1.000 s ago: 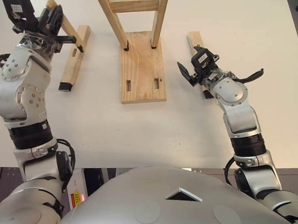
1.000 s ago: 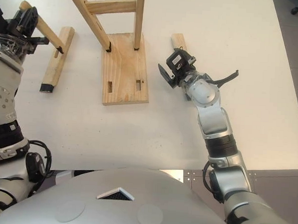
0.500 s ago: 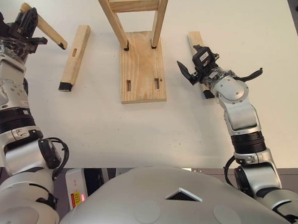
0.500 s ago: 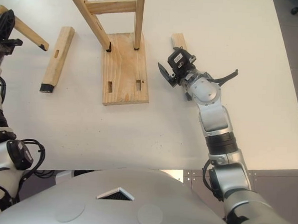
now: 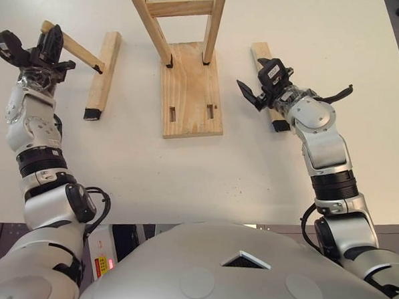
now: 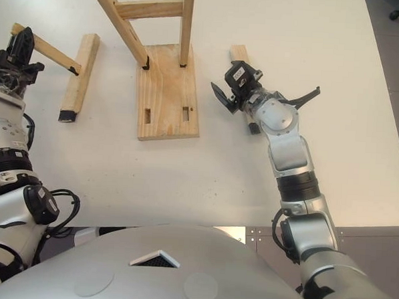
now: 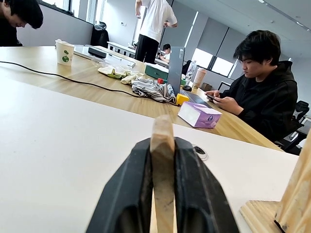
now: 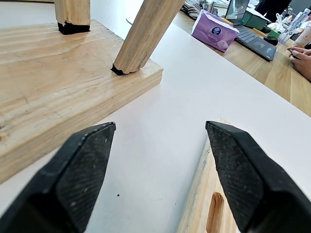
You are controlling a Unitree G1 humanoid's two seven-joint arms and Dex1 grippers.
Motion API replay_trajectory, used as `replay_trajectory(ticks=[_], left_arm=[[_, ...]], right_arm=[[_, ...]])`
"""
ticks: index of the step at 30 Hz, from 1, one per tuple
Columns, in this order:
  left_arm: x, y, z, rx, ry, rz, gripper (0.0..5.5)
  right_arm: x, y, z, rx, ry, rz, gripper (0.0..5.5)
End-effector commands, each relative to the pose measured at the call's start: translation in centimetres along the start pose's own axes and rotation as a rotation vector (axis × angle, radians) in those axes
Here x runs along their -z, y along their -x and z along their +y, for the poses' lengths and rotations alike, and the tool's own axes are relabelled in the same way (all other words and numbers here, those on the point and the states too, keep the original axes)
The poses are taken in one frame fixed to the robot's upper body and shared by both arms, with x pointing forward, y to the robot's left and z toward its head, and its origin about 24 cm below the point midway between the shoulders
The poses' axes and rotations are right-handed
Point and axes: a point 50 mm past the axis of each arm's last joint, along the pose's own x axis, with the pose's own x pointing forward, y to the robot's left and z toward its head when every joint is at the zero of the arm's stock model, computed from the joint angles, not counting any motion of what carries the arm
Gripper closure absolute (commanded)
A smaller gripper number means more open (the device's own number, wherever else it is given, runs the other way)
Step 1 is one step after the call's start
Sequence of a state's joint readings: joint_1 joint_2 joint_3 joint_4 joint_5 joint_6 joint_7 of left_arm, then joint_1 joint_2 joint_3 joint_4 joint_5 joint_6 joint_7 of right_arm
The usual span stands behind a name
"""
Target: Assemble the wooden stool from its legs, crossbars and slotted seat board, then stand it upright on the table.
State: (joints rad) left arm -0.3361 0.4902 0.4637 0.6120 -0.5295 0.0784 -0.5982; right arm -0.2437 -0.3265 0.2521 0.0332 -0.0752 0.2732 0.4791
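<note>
While the left gripper [image 5: 49, 50] is clamped on one end of a crossbar [image 5: 81, 51], the bar's dark-tipped other end reaches a loose leg [image 5: 102, 74] lying left of the slotted seat board [image 5: 189, 95]; whether they touch I cannot tell. On the white table [image 5: 119, 152], the board lies flat at centre, two joined legs [image 5: 152, 26] standing in its far slots, its near slots [image 5: 171, 112] bare. Right of it, the right gripper [image 8: 160, 127] hangs spread wide over a second loose leg [image 5: 260, 53].

Pale bare-wood seat board [image 5: 189, 89], matt white table [image 5: 326, 35]
</note>
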Motion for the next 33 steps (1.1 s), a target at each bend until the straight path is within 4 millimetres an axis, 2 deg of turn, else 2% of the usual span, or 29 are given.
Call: replay_trajectory(ticks=[1,4,7,9,12,15,19,20,22,23,26,29,33], left_arm=[[0.4,0.1,-0.1,0.026,0.007,0.062,5.12],[1.6,0.6,-0.5,0.061,-0.093,0.141,5.12],[4.8,2.3,-0.9,0.058,-0.216,0.242,5.12],[8.0,4.6,-1.7,0.054,-0.345,0.315,5.12],[11.8,7.8,-1.9,-0.022,-0.298,0.393,5.12],[13.5,9.2,-1.2,-0.095,-0.197,0.468,5.12],[11.8,7.6,0.1,-0.137,-0.138,0.458,5.12],[10.8,6.8,0.1,-0.128,-0.144,0.444,4.75],[8.8,5.1,0.0,-0.102,-0.176,0.422,4.75],[8.1,4.6,-0.1,-0.093,-0.190,0.422,4.91],[6.0,3.0,-0.8,-0.055,-0.259,0.444,4.93],[4.3,2.6,-1.6,-0.042,-0.320,0.462,4.49],[1.5,3.3,-1.8,-0.076,-0.347,0.482,3.84]], right_arm=[[-0.4,-0.1,-0.2,-0.018,0.012,-0.007,2.08],[-0.4,-0.1,-0.2,-0.022,0.013,-0.007,2.08],[-0.3,-0.1,-0.2,-0.016,0.015,-0.004,2.08],[-0.2,0.0,-0.1,-0.015,0.013,-0.002,2.08],[0.0,0.1,0.1,-0.013,0.006,0.002,2.08],[0.1,0.1,0.2,-0.015,0.000,0.008,2.08],[0.2,0.1,0.0,-0.012,0.001,0.011,2.08],[0.2,0.1,0.0,-0.010,0.001,0.012,2.08],[0.2,0.0,0.1,-0.008,0.000,0.011,2.08],[0.2,0.0,0.2,-0.008,0.000,0.011,2.08],[0.3,-0.1,0.5,-0.008,-0.001,0.010,2.08],[0.3,-0.1,0.4,-0.001,-0.002,0.010,2.08],[0.5,0.0,0.4,0.013,-0.002,0.014,2.08]])
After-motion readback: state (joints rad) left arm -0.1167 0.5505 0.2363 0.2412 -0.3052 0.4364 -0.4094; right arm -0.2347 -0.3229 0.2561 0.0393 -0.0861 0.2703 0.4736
